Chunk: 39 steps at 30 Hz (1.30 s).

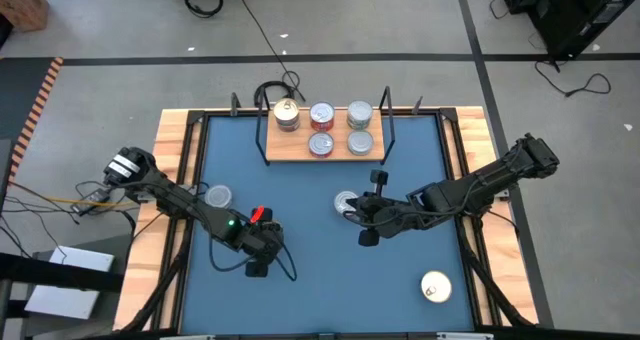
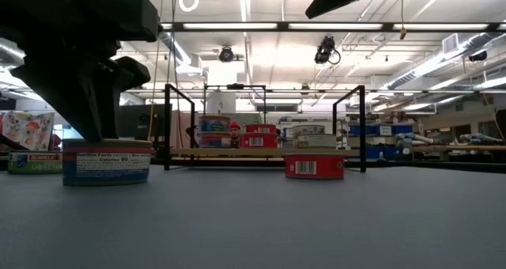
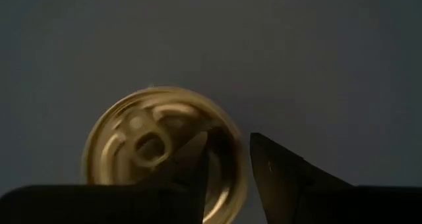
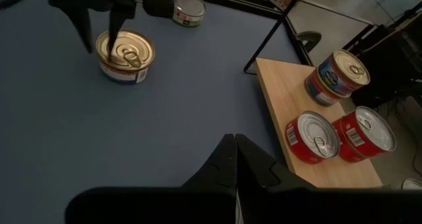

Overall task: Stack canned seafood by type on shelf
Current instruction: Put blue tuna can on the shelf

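Watching a gold-lidded tin (image 3: 155,151): squat and round, showing a ring pull on its lid, wearing a blue and white label, standing upright on the tabletop (image 1: 320,280) left of the middle, nearer the near edge than the far one. Hanging right over it with the left tool (image 3: 227,145), fingers spread apart, gripping nothing, one finger crossing above the lid. Reaching in from the left edge with that arm, bending at the elbow, wrist pointing down.

Seeing the lid only from the two wrist views and the label from the low view; hiding the tin under the tool in the high view. Getting the whole layout from the high view alone: the shelf (image 1: 290,152) lying along the far edge, carrying at least six tins (image 1: 360,142), one gold-lidded at its left end on top of another, two red-sided, two plain silver; a silver-lidded tin (image 1: 218,195) sitting near the left edge; a pale-lidded tin (image 1: 435,287) resting toward the near right corner; a middle tin (image 1: 346,204) standing about the centre.

Stretching in from the right edge with the right arm, holding the right tool (image 4: 235,141) just beside that middle tin, fingers pressed together, carrying nothing.
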Each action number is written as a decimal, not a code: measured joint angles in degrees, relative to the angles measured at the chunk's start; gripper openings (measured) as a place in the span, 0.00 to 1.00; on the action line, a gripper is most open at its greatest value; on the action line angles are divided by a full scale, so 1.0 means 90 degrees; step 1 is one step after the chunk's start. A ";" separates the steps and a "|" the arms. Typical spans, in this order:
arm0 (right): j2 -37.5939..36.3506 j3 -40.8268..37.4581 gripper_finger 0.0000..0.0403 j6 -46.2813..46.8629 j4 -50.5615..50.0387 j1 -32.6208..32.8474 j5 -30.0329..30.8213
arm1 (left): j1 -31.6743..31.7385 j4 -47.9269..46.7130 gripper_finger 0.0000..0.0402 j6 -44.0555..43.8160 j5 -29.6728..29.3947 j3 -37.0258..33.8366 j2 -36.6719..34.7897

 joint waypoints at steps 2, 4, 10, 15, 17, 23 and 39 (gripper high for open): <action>0.0000 0.0000 0.01 -0.0002 -0.0002 0.0000 0.0000 | -0.0002 -0.0184 0.28 -0.0115 -0.0161 0.0000 0.0000; 0.0000 0.0000 0.01 -0.0002 0.0007 0.0000 0.0002 | -0.0002 -0.0372 0.27 -0.0152 -0.0272 0.0000 0.0003; 0.0000 0.0000 0.01 -0.0004 0.0005 0.0000 0.0002 | -0.0061 -0.0296 0.24 -0.0035 -0.0318 0.0029 0.0259; 0.0000 0.0000 0.01 -0.0045 0.0002 0.0000 0.0002 | -0.0087 -0.0297 0.22 0.0078 -0.0407 0.0037 0.0362; 0.0000 0.0000 0.01 -0.0056 0.0003 0.0000 0.0002 | -0.0084 -0.0370 0.18 0.0202 -0.0415 0.0109 0.0371; 0.0000 -0.0002 0.01 -0.0058 0.0002 0.0000 0.0004 | -0.0075 -0.0433 0.02 0.0912 -0.0306 0.0410 0.0418; 0.0005 -0.0479 0.01 0.0294 0.1129 0.0000 -0.0932 | 0.0287 -0.0496 0.00 0.1419 0.0749 0.0835 0.0296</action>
